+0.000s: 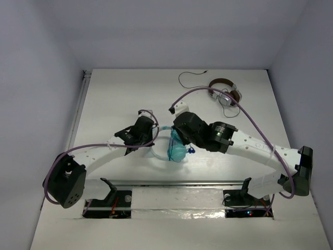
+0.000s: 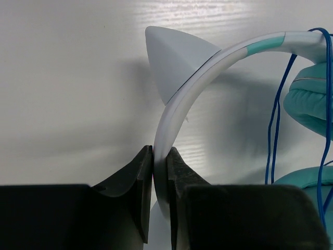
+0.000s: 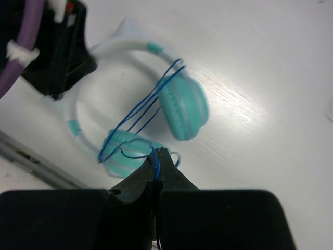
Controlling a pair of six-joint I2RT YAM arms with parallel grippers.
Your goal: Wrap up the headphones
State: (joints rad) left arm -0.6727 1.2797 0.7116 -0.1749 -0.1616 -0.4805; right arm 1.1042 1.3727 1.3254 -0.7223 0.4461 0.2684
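Desk (image 1: 114,99): the headphones (image 1: 178,150) lie mid-desk between the two arms, well apart from the brown headset (image 1: 225,92) at the far right. Left claw (image 2: 159,156) is clamped on the pale headband (image 2: 208,62), the band pinched between both fingers and the earcups off to its right in the wrist view. Right claw (image 3: 157,156) is closed on the thin blue cable (image 3: 143,107), well above the earcups – loops run from it across both cups.
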